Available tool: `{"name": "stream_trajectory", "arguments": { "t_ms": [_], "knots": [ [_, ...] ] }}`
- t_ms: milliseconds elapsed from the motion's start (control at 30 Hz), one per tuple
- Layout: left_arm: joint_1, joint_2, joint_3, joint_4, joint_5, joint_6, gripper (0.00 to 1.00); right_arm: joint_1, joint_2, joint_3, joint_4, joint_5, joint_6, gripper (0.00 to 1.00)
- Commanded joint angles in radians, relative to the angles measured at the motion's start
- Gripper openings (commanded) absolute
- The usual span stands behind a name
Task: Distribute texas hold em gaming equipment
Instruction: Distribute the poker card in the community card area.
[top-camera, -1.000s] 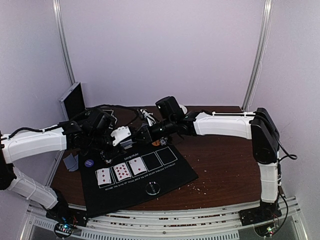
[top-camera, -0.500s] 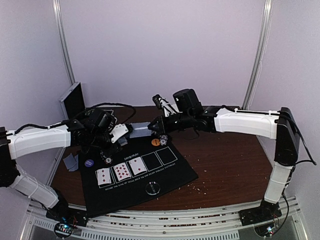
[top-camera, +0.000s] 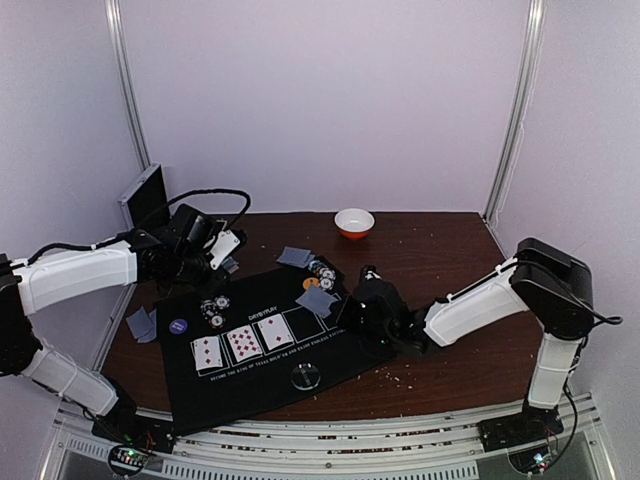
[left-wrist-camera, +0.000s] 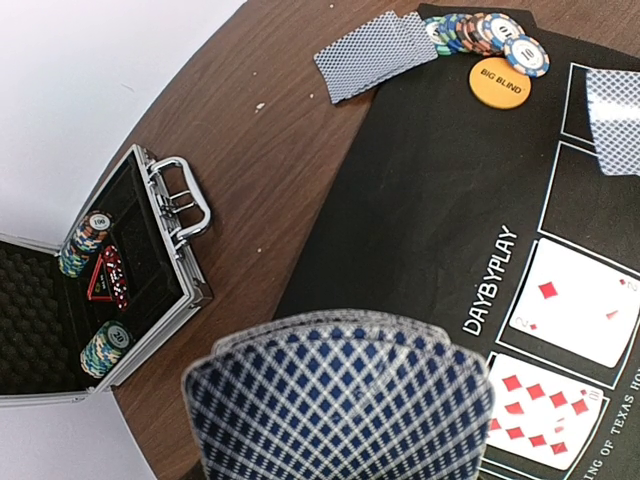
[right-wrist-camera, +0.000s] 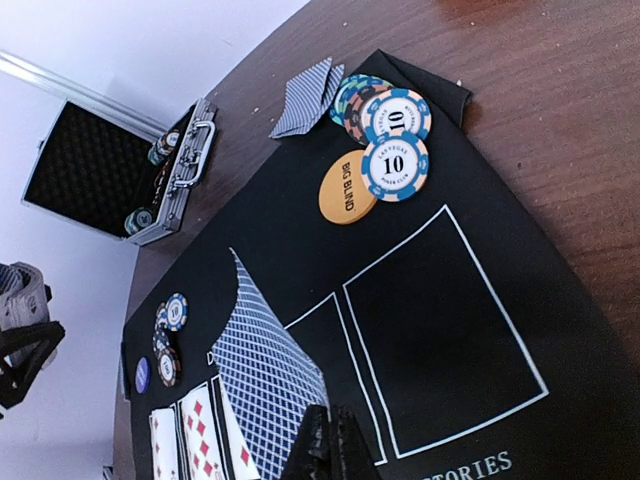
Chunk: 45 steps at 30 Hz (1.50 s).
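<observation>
Low in the right wrist view, the right end effector (right-wrist-camera: 330, 448) pinches a face-down card (right-wrist-camera: 262, 365) by its corner over the fourth box of the mat (right-wrist-camera: 300, 230), likely the next community card. At upper left overhead, the left end effector (top-camera: 226, 255) grips the deck (left-wrist-camera: 340, 400), held aside as supply.

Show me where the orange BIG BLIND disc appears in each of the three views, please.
Top external: orange disc near the centre, at the far edge of the black mat.
Left wrist: top right.
Right wrist: upper centre.
Shared landmark: the striped poker chips right beside it.
</observation>
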Motion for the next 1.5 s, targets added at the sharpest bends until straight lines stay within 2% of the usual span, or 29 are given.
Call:
{"name": "stream_trajectory", "arguments": {
  "t_ms": [0, 167, 267, 500, 667, 767, 933, 1167, 1367, 1467],
  "knots": [
    [0.003, -0.025, 0.009, 0.041, -0.004, -0.015, 0.44, 0.023, 0.043, 0.118, -0.137, 0.178, 0.223, 0.00],
    [0.003, -0.030, 0.009, 0.042, 0.005, -0.013, 0.44, 0.054, 0.099, 0.200, -0.380, 0.175, 0.389, 0.00],
    [0.004, -0.031, 0.009, 0.042, 0.013, -0.011, 0.44, 0.071, 0.130, 0.256, -0.490, 0.178, 0.429, 0.00],
    [0.002, -0.032, 0.009, 0.043, 0.022, -0.010, 0.45, 0.082, 0.178, 0.299, -0.546, 0.129, 0.526, 0.00],
    [0.003, -0.035, 0.007, 0.043, 0.024, -0.010, 0.45, 0.094, 0.202, 0.305, -0.534, 0.089, 0.555, 0.00],
    [0.003, -0.037, 0.006, 0.044, 0.025, -0.009, 0.45, 0.095, 0.201, 0.305, -0.520, 0.072, 0.560, 0.06],
    [0.003, -0.037, 0.005, 0.045, 0.029, -0.007, 0.45, 0.095, 0.185, 0.283, -0.475, 0.053, 0.549, 0.10],
    [0.003, -0.036, 0.006, 0.045, 0.035, -0.004, 0.45, 0.095, 0.214, 0.277, -0.417, -0.018, 0.569, 0.09],
    [0.003, -0.035, 0.006, 0.044, 0.044, -0.002, 0.45, 0.090, 0.192, 0.259, -0.419, 0.004, 0.564, 0.09],
    [0.003, -0.036, 0.006, 0.045, 0.051, -0.002, 0.45, 0.084, 0.166, 0.235, -0.422, 0.016, 0.540, 0.14]
  ]
}}
